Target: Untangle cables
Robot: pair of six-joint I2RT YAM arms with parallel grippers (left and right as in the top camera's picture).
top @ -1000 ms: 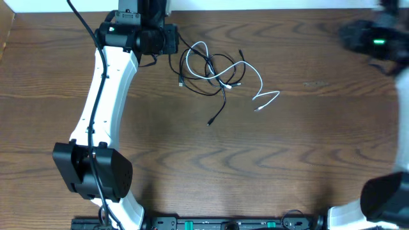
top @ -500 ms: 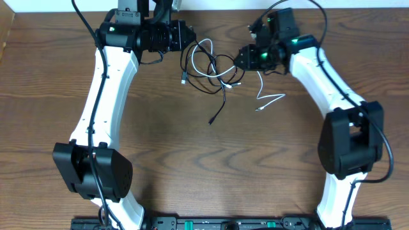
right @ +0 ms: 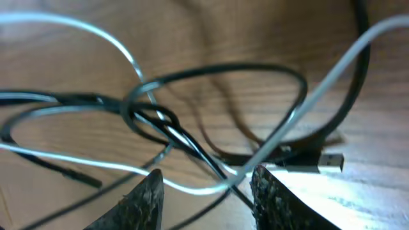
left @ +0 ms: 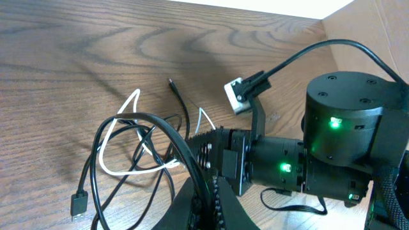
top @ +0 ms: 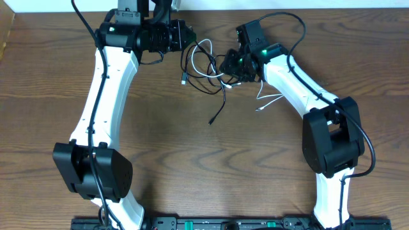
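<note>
Now, your cables (top: 214, 67) lie in one tangle on the worktop (top: 192, 166), near its far edge, between the two arms. Your left jaws are clenched on a black cable (left: 144, 117) at the left side of the tangle. Your right jaws stand apart, low over its right side. There a white cable (right: 332, 70) and a black one cross between the fingertips (right: 144, 198), but nothing is squeezed. One black plug end (top: 209, 122) lies out toward the near edge.
</note>
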